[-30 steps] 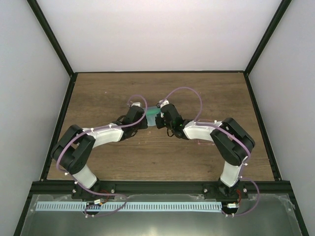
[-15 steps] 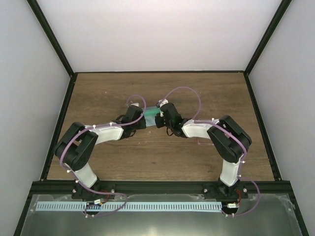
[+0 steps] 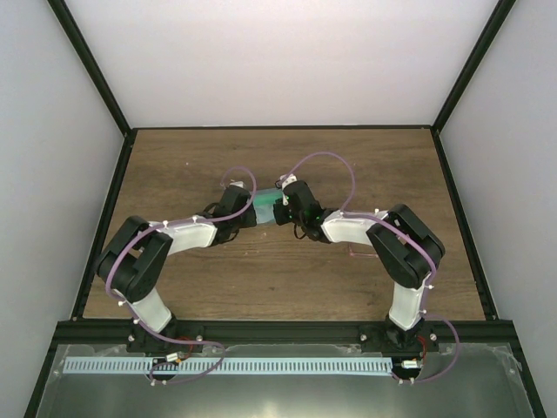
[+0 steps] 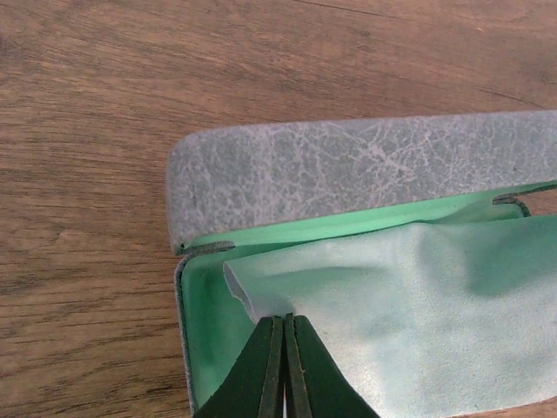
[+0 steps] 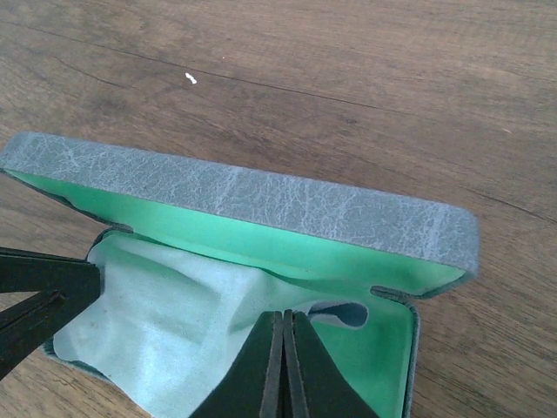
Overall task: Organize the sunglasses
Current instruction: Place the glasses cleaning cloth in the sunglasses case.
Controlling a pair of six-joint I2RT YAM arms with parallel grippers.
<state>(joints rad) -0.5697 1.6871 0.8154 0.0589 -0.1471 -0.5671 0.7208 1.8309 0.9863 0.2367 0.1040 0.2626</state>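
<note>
An open glasses case (image 4: 348, 178) with a mottled grey shell and a bright green lining lies on the wooden table (image 3: 174, 174), mid-table in the top view (image 3: 265, 205). A pale green cleaning cloth (image 4: 392, 313) is spread inside it. My left gripper (image 4: 285, 319) is shut, pinching the cloth's left edge. My right gripper (image 5: 284, 313) is shut on the cloth (image 5: 165, 322) near its curled right corner, below the raised lid (image 5: 261, 196). The left fingers (image 5: 43, 296) show at the case's other end. The sunglasses are hidden or out of view.
Black frame rails (image 3: 104, 209) border the table on the left, right and far sides, with white walls behind. A small pale pinkish object (image 3: 355, 252) lies by my right forearm, too small to identify. A white speck (image 5: 191, 79) sits on the wood beyond the case.
Both grippers have edged slightly toward the far side of the table, staying at the case. Both stay shut.
</note>
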